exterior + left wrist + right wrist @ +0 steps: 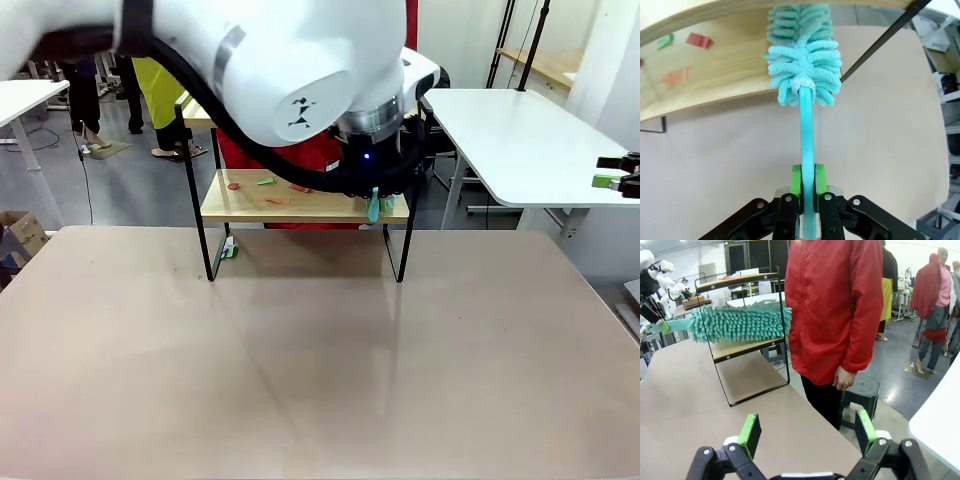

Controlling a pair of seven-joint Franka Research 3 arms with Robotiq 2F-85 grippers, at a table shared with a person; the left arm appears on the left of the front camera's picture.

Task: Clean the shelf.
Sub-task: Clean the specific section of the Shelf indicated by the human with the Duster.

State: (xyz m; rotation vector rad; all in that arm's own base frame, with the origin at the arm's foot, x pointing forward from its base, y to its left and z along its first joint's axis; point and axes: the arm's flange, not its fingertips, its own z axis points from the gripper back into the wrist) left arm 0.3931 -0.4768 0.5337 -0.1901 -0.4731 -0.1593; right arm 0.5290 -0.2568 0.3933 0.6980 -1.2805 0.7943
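Note:
The shelf (300,208) stands at the table's far side, with its lower wooden board (715,75) carrying small paper scraps: red (698,40), green (664,41) and orange (675,76). My left gripper (807,192) is shut on the handle of a teal fluffy duster (802,55), whose head lies on the right end of that lower board. From the front, the left gripper (373,195) hangs at the shelf's right end. My right gripper (807,427) is open and holds nothing; it sits at the far right (620,180), facing the duster (740,322) and shelf (740,347).
A person in a red jacket (835,305) stands close behind the shelf. A white table (520,140) is at the back right. A small green object (229,248) lies by the shelf's left leg. The brown tabletop (320,360) stretches wide in front.

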